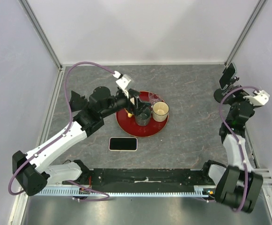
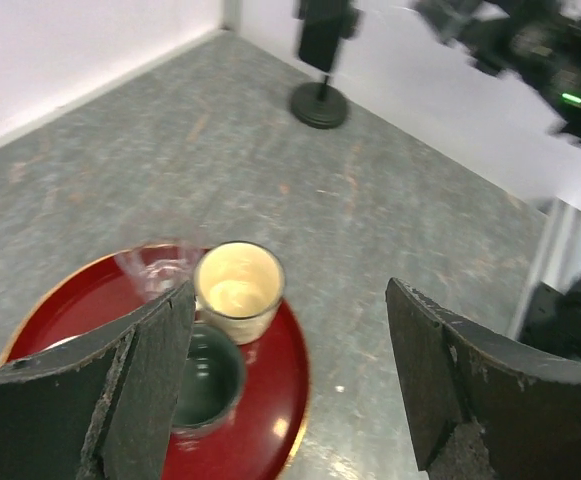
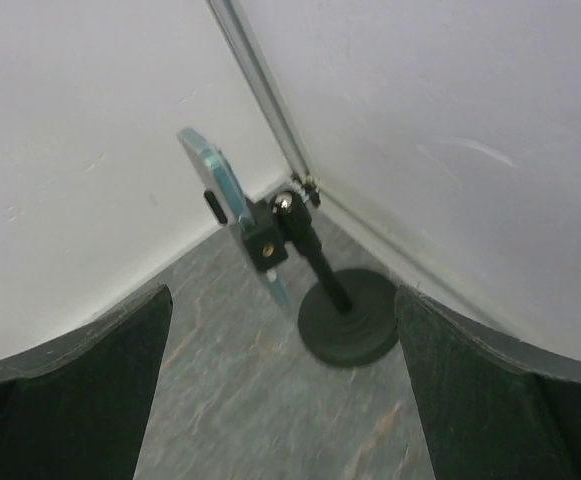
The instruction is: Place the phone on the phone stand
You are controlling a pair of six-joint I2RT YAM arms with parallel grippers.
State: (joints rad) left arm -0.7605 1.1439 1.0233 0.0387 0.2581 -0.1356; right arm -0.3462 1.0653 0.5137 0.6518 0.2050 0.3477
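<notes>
The phone [image 1: 123,144], black with a pale rim, lies flat on the grey table just in front of the red tray. The black phone stand [image 1: 226,86] stands at the far right corner. In the right wrist view the stand [image 3: 340,310] shows a round base, a post and a tilted, thin second phone held in its clamp. The stand also shows far off in the left wrist view [image 2: 318,95]. My left gripper [image 1: 140,107] is open and empty above the tray [image 2: 290,370]. My right gripper [image 1: 230,93] is open and empty, facing the stand [image 3: 280,400].
A red round tray [image 1: 126,126] in the table's middle holds a cream cup [image 1: 160,111], a dark cup [image 1: 143,117] and a clear glass [image 1: 153,99]. White walls and metal frame posts close off the far corners. A black rail [image 1: 145,177] runs along the near edge.
</notes>
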